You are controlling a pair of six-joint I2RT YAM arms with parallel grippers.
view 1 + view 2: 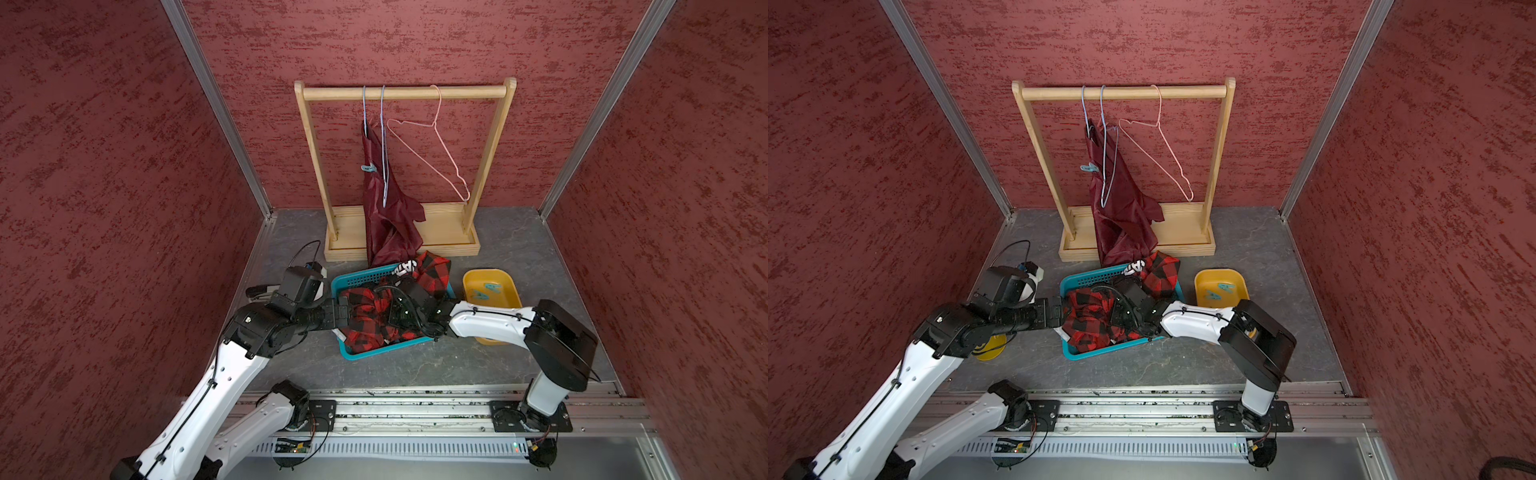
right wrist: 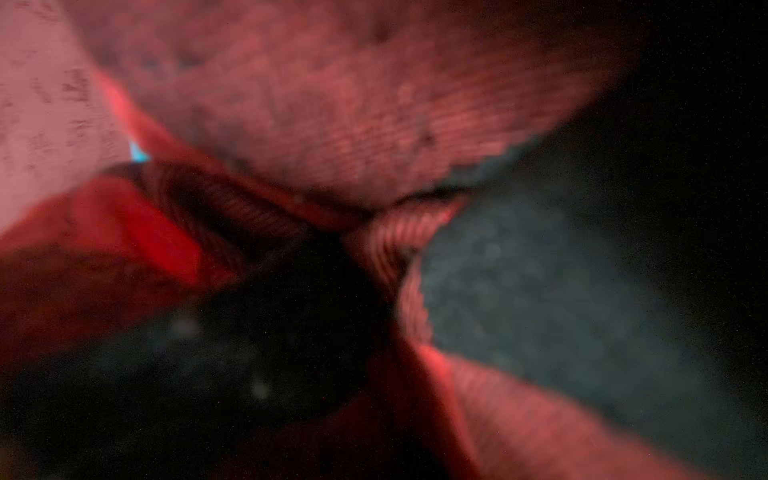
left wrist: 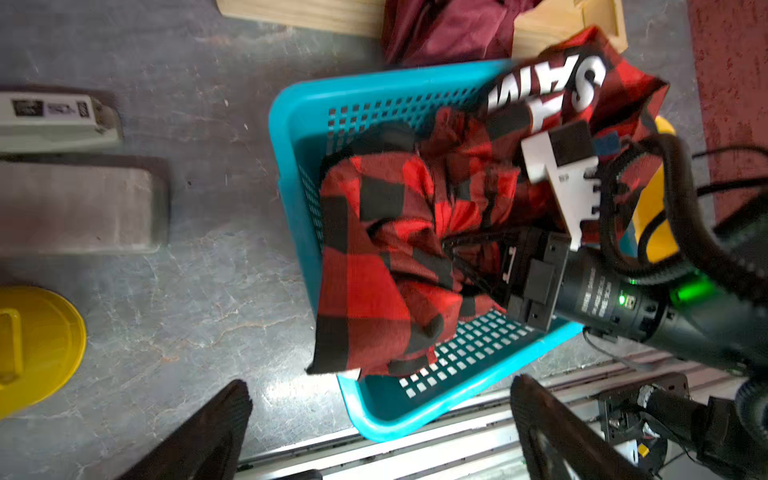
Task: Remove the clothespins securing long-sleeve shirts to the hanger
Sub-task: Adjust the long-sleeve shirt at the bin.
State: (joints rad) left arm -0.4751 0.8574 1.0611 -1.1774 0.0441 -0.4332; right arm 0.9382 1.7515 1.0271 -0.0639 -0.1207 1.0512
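Left wrist view shows left jaws wide, empty; plaid shirt point(image 3: 374, 270) hides right jaws' state.

Right claw point(image 3: 463, 262) lost to us in cloth
The plaid shirt point(image 3: 374, 266) folds around its tips, so we cannot tell its grip; its wrist view gives us only blur.

Fig. Grey marbled tabletop point(image 1: 415, 365) and the items resting on it. A teal basket point(image 1: 357, 280) stands near the middle. Behind the basket, against the back wall, sits the wooden rack base point(image 1: 449, 241). A maroon shirt point(image 1: 386, 232) trails down to the surface between the two. Just beside the basket, on the right arm's side, is a yellow tray point(image 1: 509, 286). On its other side, apart from it, are a yellow disc point(image 1: 990, 349), a grey block point(image 3: 75, 208) and a white stapler-like object point(image 3: 50, 120).
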